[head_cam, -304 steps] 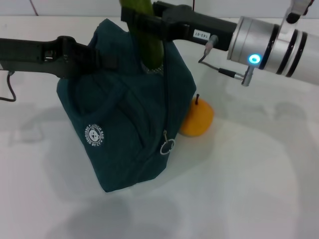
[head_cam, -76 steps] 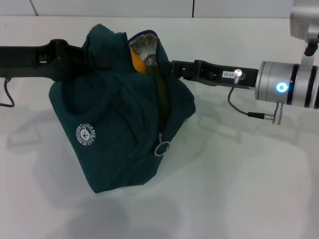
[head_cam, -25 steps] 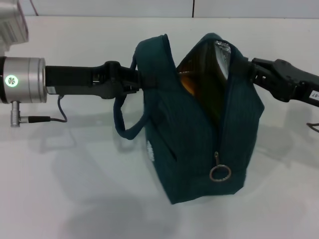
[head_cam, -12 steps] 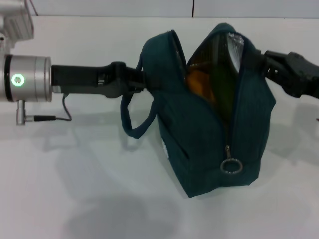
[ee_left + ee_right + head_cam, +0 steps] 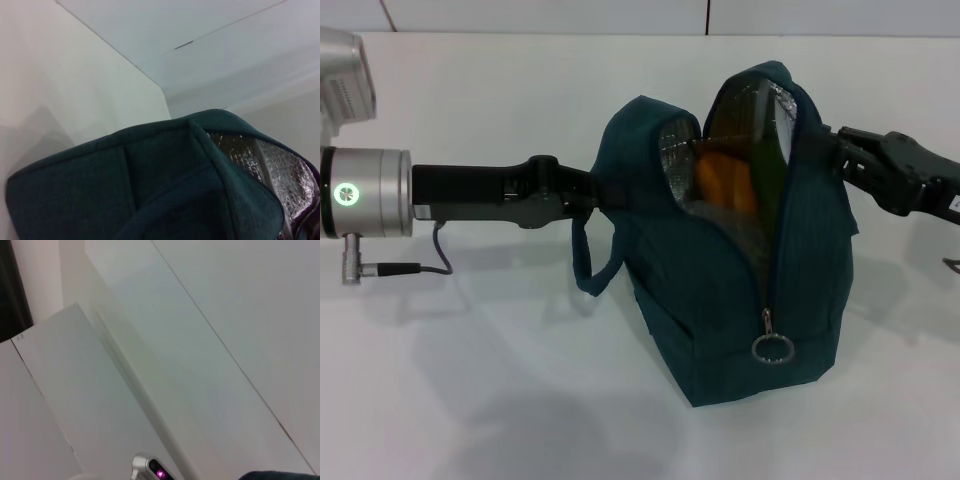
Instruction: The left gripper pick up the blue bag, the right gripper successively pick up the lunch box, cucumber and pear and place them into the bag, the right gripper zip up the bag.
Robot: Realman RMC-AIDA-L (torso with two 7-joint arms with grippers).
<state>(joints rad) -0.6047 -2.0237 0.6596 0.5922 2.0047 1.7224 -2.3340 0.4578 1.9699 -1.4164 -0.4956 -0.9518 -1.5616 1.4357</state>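
The blue bag (image 5: 720, 290) stands on the white table with its zip open toward me and the ring zip-pull (image 5: 771, 348) low on the front. Silver foil lining (image 5: 674, 150) shows inside, and so does the orange pear (image 5: 724, 186) beside a dark green shape that may be the cucumber (image 5: 763, 205). The lunch box is hidden. My left gripper (image 5: 602, 191) comes in from the left, shut on the bag's left rim by the handle (image 5: 592, 262). My right gripper (image 5: 820, 152) meets the bag's right rim, its tip hidden by fabric. The lower half of the left wrist view is mostly filled by the bag (image 5: 150, 190).
The white table (image 5: 470, 400) spreads around the bag. The left arm's silver section (image 5: 365, 192) lies at the far left with a cable hanging under it. The right wrist view shows only pale wall panels and a small lit silver part (image 5: 150, 468).
The bag has shifted back to the left a little and its mouth gapes wider, showing more foil lining. Both arms moved left with it.
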